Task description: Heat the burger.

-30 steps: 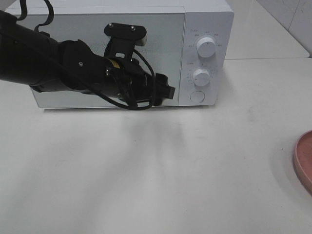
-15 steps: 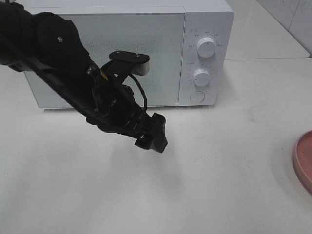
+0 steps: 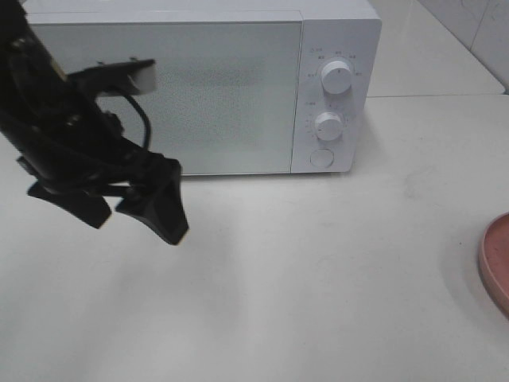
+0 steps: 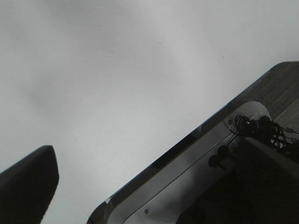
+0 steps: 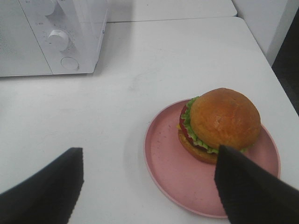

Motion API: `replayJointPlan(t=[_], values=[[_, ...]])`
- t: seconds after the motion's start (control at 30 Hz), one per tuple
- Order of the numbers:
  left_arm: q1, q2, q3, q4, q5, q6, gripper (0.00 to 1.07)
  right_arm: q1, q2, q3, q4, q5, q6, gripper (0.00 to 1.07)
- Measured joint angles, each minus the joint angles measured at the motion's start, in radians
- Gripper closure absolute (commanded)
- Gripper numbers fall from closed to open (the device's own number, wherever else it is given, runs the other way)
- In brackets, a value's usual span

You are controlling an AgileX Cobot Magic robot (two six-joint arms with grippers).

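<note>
- One microwave point(image 3: 199, 87) in front of us, white, door closed, two knobs point(image 3: 336, 77) stacked on its right panel with a round button point(image 3: 321, 157) under them.
- One burger point(image 5: 219, 123), one plate point(image 5: 170, 175), two grippers: that's our count.
- The burger looks tall: glossy golden-brown domed bun on top, green lettuce frilling out at the side, a strip of red tomato showing, bottom bun underneath. It stands upright.
- It sits on the pink plate, toward the side away from the microwave, and the plate is the only container holding anything; nothing else lies on it.
- The plate rests on the white table point(image 3: 318, 278), well to the right of the microwave; from the high camera we catch only its rim point(image 3: 495, 263) at the right edge.
- Left gripper point(image 3: 119, 208) hangs above the table in front of the microwave's left side, jaws spread wide, nothing between them.
- Right gripper point(image 5: 149, 186) hovers over the plate, its two dark fingers point(image 5: 42, 191) parted broadly on either side of our view, empty, the burger just ahead of them and not touched.
</note>
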Motion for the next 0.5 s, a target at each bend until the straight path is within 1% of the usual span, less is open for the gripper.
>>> replayJointPlan(t=[0.03, 0.07, 0.1, 0.13, 0.2, 0.23, 0.27, 0.3, 0.4, 0.47, 0.5], values=[[0.0, 0.0, 0.0, 0.0, 0.0, 0.0, 0.1, 0.0, 0.0, 0.0, 0.0, 0.0, 0.0, 0.32], [0.057, -0.03, 0.0, 0.002, 0.033, -0.001, 0.1, 0.0, 0.0, 0.0, 0.0, 0.0, 0.0, 0.32], [0.09, -0.044, 0.0, 0.003, 0.048, -0.001, 0.1, 0.0, 0.0, 0.0, 0.0, 0.0, 0.0, 0.32], [0.09, -0.044, 0.0, 0.003, 0.048, -0.001, 0.1, 0.0, 0.0, 0.0, 0.0, 0.0, 0.0, 0.32], [0.215, -0.122, 0.0, 0.029, 0.116, -0.002, 0.1, 0.0, 0.0, 0.0, 0.0, 0.0, 0.0, 0.32], [0.215, -0.122, 0.0, 0.029, 0.116, -0.002, 0.1, 0.0, 0.0, 0.0, 0.0, 0.0, 0.0, 0.32], [0.247, -0.142, 0.0, 0.04, 0.134, -0.004, 0.1, 0.0, 0.0, 0.0, 0.0, 0.0, 0.0, 0.32], [0.303, -0.183, 0.0, 0.058, 0.162, -0.004, 0.1, 0.0, 0.0, 0.0, 0.001, 0.0, 0.0, 0.32], [0.326, -0.203, 0.006, 0.061, 0.167, -0.004, 0.1, 0.0, 0.0, 0.0, 0.001, 0.0, 0.0, 0.32], [0.436, -0.312, 0.056, 0.081, 0.185, -0.004, 0.1, 0.0, 0.0, 0.0, 0.001, 0.0, 0.0, 0.32], [0.436, -0.312, 0.056, 0.081, 0.185, -0.004, 0.1, 0.0, 0.0, 0.0, 0.001, 0.0, 0.0, 0.32]])
